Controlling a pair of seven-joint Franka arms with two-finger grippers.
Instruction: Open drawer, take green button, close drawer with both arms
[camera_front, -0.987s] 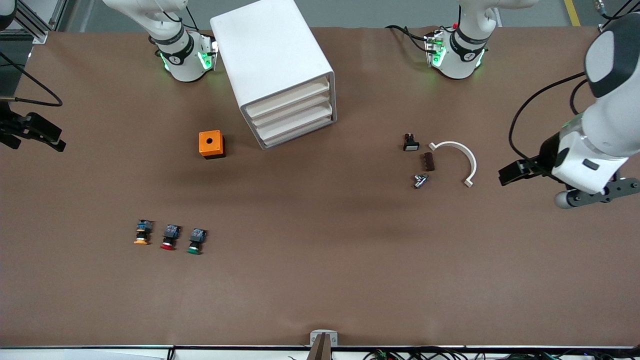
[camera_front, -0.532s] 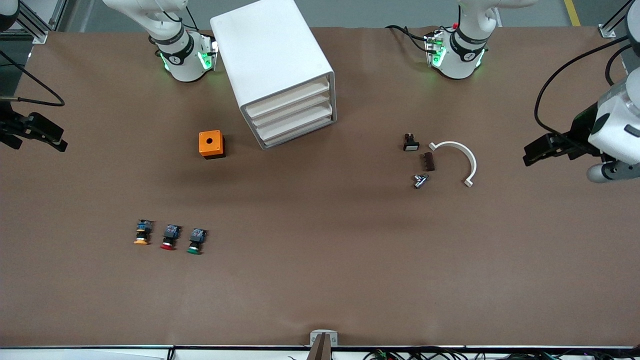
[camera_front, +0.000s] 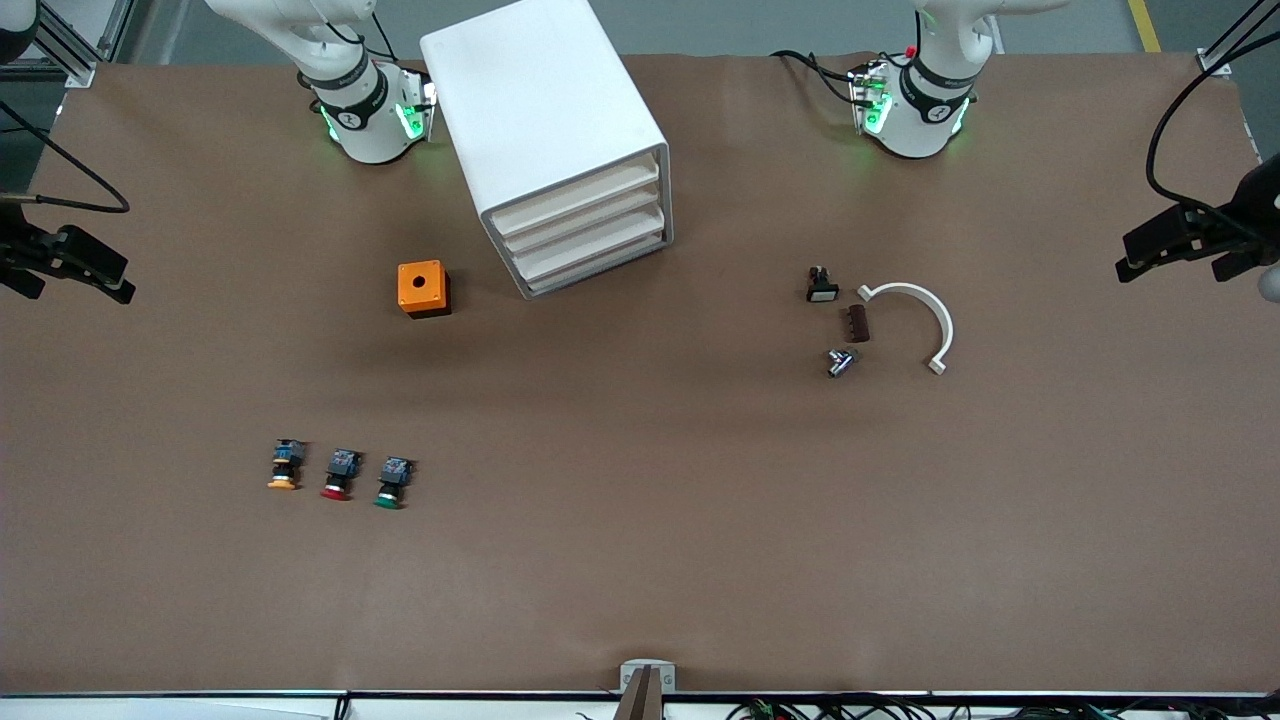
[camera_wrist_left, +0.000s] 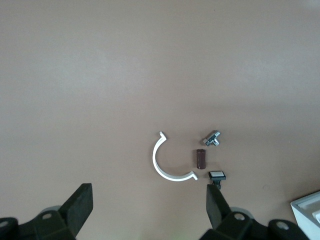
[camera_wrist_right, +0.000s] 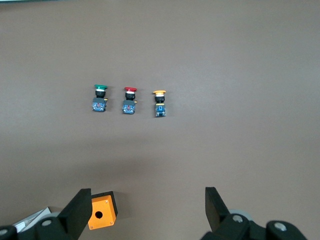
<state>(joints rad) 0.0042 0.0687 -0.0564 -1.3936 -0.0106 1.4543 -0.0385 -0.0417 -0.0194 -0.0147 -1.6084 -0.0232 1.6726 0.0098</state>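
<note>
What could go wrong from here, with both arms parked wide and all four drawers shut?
Three look-alike buttons lie in a row: the green button sits right beside the red button, so a wide-open right tool may nudge or take the wrong one. The drawers show no handle, so the open left tool might slip or shove the cabinet.

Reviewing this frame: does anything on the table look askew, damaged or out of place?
Only the cabinet stands out: it sits at an angle to the table's edges. Its drawers are all shut. The three buttons, green included, lie in a neat row on the table. Both grippers, left and right, are open and empty.
</note>
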